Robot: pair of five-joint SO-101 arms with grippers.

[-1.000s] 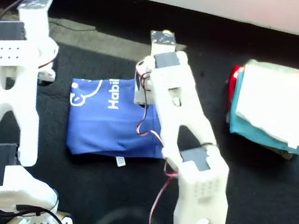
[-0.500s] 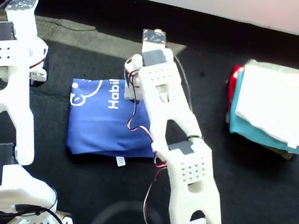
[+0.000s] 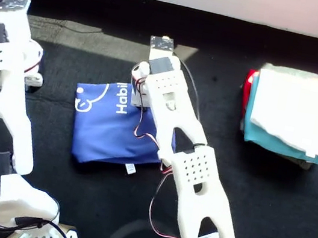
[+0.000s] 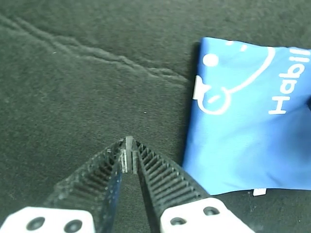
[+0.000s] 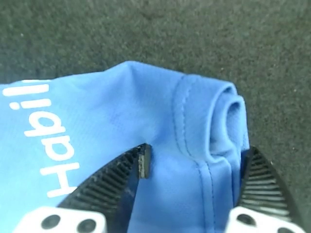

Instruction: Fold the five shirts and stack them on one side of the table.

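Observation:
A folded blue shirt with white print lies on the black mat between the two arms. My right gripper is open over the shirt's far corner, its toothed fingers straddling the rolled hem of the blue shirt. In the high view that right gripper sits at the shirt's far right edge. My left gripper is shut with nothing in it, hovering over bare mat beside the blue shirt. In the high view the left gripper stands left of the shirt.
A stack of folded shirts, white on top with teal and red below, rests at the right side of the table. A wrinkle runs across the mat near the left gripper. Open mat lies between shirt and stack.
The right arm has swung left and farther over the blue shirt's far corner. The left arm has drawn back to the left, away from the shirt.

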